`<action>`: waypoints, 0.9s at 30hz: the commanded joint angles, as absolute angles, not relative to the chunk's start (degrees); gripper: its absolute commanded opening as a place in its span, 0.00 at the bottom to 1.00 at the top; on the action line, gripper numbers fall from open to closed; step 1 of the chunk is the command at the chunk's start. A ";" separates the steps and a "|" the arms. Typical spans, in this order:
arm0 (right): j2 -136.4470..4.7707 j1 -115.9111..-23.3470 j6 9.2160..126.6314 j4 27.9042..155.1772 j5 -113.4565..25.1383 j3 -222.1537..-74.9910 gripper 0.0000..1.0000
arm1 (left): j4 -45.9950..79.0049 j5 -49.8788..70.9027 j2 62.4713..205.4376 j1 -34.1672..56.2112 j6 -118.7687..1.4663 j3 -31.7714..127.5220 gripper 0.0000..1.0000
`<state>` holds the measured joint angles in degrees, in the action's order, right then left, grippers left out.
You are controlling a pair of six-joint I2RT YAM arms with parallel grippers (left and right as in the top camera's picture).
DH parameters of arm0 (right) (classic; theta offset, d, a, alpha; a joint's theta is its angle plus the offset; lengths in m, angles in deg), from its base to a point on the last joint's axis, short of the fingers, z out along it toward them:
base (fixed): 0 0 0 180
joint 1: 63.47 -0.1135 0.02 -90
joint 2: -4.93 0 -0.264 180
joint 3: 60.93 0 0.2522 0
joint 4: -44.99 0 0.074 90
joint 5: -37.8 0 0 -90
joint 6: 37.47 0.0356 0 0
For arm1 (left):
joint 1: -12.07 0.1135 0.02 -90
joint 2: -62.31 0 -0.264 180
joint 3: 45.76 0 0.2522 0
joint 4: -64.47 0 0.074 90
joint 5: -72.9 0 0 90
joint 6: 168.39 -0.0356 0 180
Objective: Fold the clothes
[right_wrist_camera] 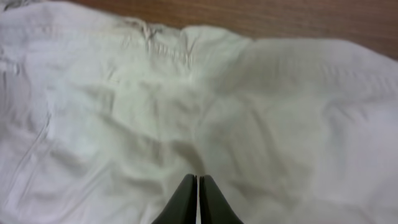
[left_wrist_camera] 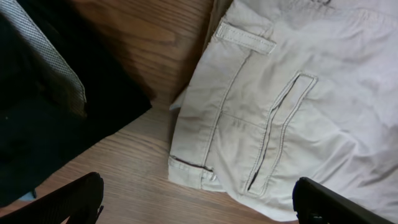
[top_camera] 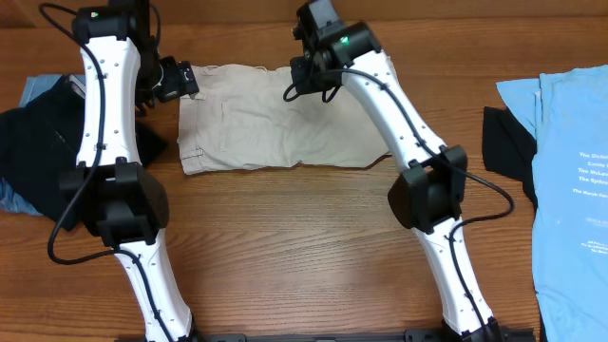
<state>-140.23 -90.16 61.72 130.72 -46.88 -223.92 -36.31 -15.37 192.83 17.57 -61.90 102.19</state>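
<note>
A brown wooden table (top_camera: 304,247) is seen from above, with two white robot arms reaching toward its far edge. A pair of pale beige cotton shorts (top_camera: 256,128) lies flat near the far middle of the table, spread into a rough rectangle.

The left gripper (left_wrist_camera: 198,198) hovers at the shorts' left edge. Its two black fingers (left_wrist_camera: 71,200) are spread wide apart and hold nothing. Its wrist camera looks down on a belt loop (left_wrist_camera: 245,38) and a stitched slit pocket (left_wrist_camera: 280,130) (the waistband corner rests on bare wood).

The right gripper (right_wrist_camera: 198,186) is above the far middle of the shorts, its fingers pressed together with only a thin seam between them. Wrinkled beige cloth fills the view beneath, and no fabric shows between the tips.

A heap of dark clothes (top_camera: 33,152) lies at the table's left edge, near the shorts' corner. A light blue T-shirt with white lettering (top_camera: 570,190) lies at the right edge, well apart from the shorts. A piece of dark cloth (top_camera: 499,142) sits against its left side.
</note>
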 commanded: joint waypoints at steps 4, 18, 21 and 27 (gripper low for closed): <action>-139.29 -90.82 62.66 131.20 -46.99 -217.74 0.07 | -30.67 -6.62 193.26 17.70 -66.86 91.24 1.00; -139.33 -90.82 62.77 113.02 -38.60 -193.91 0.07 | -14.78 -3.10 193.26 17.63 -66.38 74.15 1.00; -139.33 -90.82 62.77 113.02 -38.60 -193.91 0.07 | -13.34 -3.54 193.29 17.63 -66.42 72.55 1.00; -139.33 -90.84 62.79 113.02 -38.57 -193.91 0.07 | -7.72 -1.92 193.29 17.61 -66.25 66.80 0.99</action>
